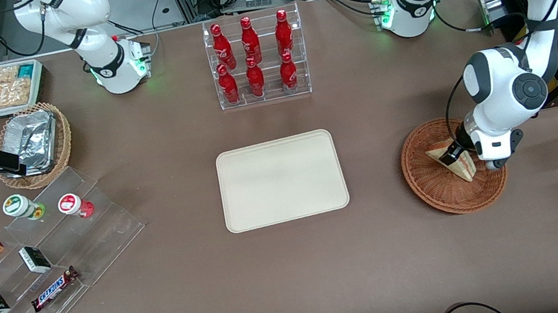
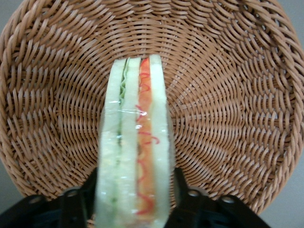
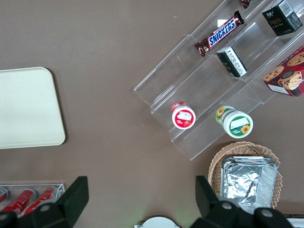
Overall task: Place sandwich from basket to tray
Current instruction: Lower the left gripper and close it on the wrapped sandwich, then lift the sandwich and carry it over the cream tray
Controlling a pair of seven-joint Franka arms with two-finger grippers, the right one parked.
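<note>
The front view looks steeply down from high above one long edge of the surface, facing both arms and taking in the whole top. The left wrist view sits very close, looking down past the gripper, whose jaws clamp the sandwich, into the basket; the front view shares gripper, sandwich and basket. The right wrist view looks straight down from moderate height, sharing the tray with the front view.
</note>
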